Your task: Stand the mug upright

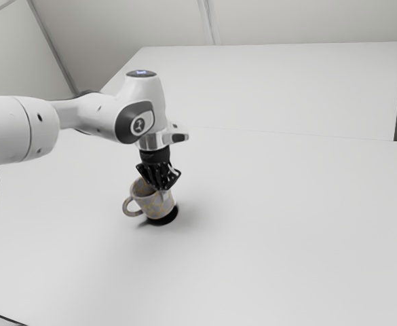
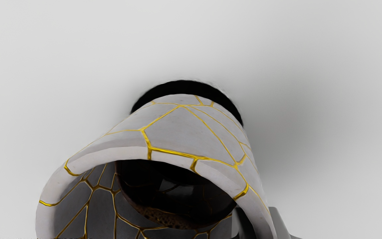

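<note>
Table: where the arm reaches out over it, pale grey and plain (image 1: pixel 273 224); soft shadow spreads beside the mug.
Panel: pale, flat (image 1: pixel 273 88), beyond the table in the exterior view.
Arm: white with dark joint covers (image 1: pixel 103 115), in from the exterior view's left; the hand end points down over the mug.
Gripper: black (image 1: pixel 163 193), at the mug's rim, on the side away from the handle. Closed on the mug's wall, one finger inside, one outside.
Mug: grey-white, gold-veined (image 1: pixel 156 204), under the gripper, at the table. Mouth faces up and leans toward the exterior view's left, so it sits tilted, not fully upright. Can't tell if the base touches the table.
Inside: dark, glossy fill (image 2: pixel 177 196) with a brown speckled edge, deep in the mug; grey wall with gold lines around it.
Black patch: (image 1: pixel 163 219) right at the mug's base, a crescent past it in the wrist view. Can't tell if it's shadow or part of the base.
Handle: loop (image 1: pixel 127 207) on the mug, toward the exterior view's left.
Fingers: grey tips (image 2: pixel 279 224) either side of the mug's wall, against it.
</note>
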Controlling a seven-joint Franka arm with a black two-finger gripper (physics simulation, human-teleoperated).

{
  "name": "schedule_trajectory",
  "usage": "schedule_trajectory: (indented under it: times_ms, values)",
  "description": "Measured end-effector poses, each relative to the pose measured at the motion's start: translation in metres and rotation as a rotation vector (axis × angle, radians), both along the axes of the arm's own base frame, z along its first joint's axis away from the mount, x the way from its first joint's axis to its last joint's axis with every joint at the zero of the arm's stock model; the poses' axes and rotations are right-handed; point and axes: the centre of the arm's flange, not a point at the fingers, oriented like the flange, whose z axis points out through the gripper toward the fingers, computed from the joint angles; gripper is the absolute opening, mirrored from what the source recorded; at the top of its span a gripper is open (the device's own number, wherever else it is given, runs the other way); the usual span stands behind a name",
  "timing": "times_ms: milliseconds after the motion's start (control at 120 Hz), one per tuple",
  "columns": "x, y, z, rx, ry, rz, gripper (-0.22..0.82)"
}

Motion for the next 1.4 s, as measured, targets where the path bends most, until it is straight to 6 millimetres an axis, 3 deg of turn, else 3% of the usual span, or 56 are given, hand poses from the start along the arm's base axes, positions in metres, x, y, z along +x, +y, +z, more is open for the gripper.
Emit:
schedule_trajectory:
  times_ms: [250,467,533,700,858,925,1017,1108,1400]
  values:
    - [0.0,-0.002,-0.02,0.019,0.036,0.053,-0.17]
    - [0.0,-0.005,-0.025,0.026,0.041,0.082,-0.15]
    - [0.0,-0.005,-0.026,0.025,0.043,0.091,-0.09]
    - [0.0,-0.007,-0.014,0.009,0.023,0.111,0.21]
    - [0.006,-0.008,0.025,-0.009,-0.054,0.118,0.39]
    - [0.025,-0.002,0.064,-0.021,-0.135,0.12,0.44]
    - [0.042,0.027,0.111,-0.027,-0.21,0.142,0.5]
    - [0.048,0.047,0.166,-0.034,-0.253,0.141,0.54]
    - [0.043,0.045,0.228,-0.086,-0.242,0.048,0.59]
